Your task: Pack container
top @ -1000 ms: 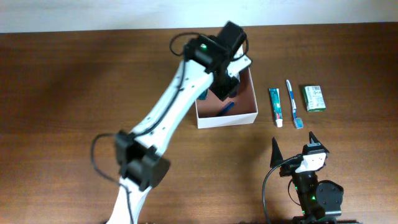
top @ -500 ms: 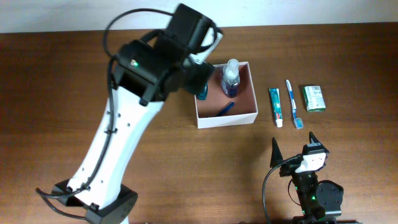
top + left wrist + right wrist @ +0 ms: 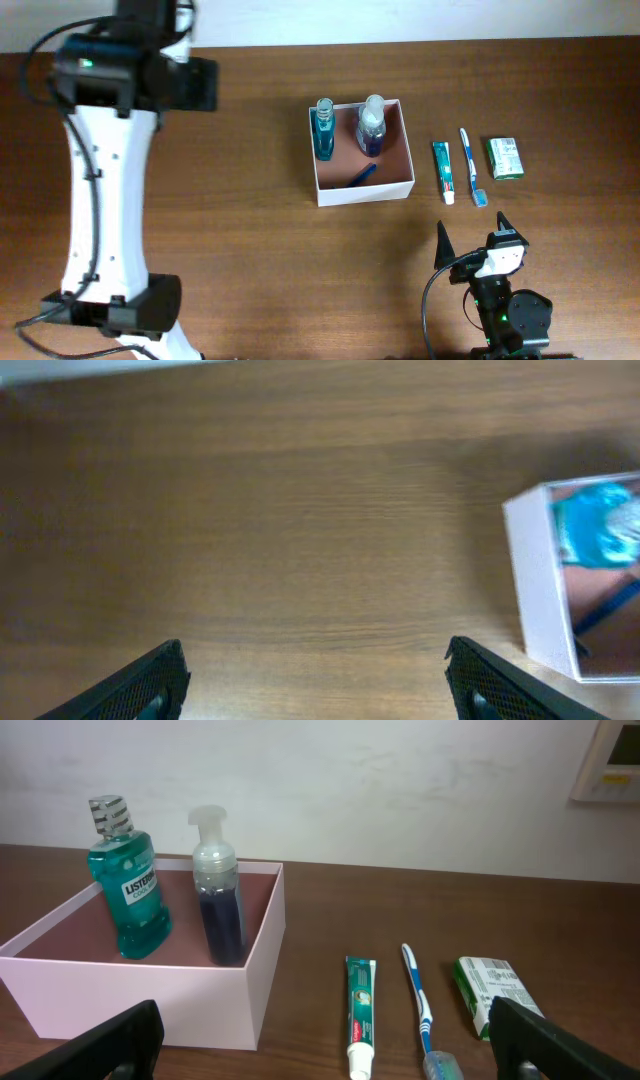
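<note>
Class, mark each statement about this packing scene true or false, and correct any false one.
1. The mouthwash bottle stands upright inside the container. True.
2. The toothpaste lies inside the container. False: it lies on the table beside the toothbrush.
3. The left gripper holds the pump bottle. False: the gripper is open and empty, and the pump bottle stands in the container.
4. The green packet lies outside the container. True.

Wood, card, plastic
Tabletop (image 3: 250,230): brown wood grain, low sheen; container (image 3: 365,191) walls matt white card; mouthwash bottle (image 3: 128,900) clear glossy plastic.
</note>
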Action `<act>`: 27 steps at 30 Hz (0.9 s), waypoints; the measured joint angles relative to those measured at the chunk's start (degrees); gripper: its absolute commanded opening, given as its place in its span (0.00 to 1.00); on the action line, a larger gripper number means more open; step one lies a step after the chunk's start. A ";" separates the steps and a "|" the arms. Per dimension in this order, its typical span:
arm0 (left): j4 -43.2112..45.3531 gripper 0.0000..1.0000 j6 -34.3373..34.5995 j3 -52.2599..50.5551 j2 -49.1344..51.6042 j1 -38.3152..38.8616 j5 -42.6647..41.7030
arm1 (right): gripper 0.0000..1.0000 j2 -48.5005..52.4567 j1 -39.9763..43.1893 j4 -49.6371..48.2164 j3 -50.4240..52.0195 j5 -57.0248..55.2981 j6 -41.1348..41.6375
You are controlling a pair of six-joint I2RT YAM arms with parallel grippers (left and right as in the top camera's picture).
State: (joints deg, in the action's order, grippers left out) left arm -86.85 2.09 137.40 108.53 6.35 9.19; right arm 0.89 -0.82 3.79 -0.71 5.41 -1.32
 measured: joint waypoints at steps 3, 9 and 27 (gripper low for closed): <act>4.24 0.84 0.42 -5.16 0.00 -3.61 -1.05 | 0.99 0.00 0.00 0.00 0.00 0.00 0.02; 13.05 0.86 0.61 -19.67 0.26 -7.74 -1.77 | 0.98 0.00 0.00 0.00 0.00 0.00 0.02; 17.09 0.99 0.79 -25.55 0.66 -7.93 -4.46 | 0.99 0.00 0.00 -0.07 0.00 0.96 0.07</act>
State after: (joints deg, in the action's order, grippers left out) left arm -69.76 2.87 111.85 109.19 -1.58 4.73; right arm 0.89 -0.82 3.73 -0.71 6.37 -1.26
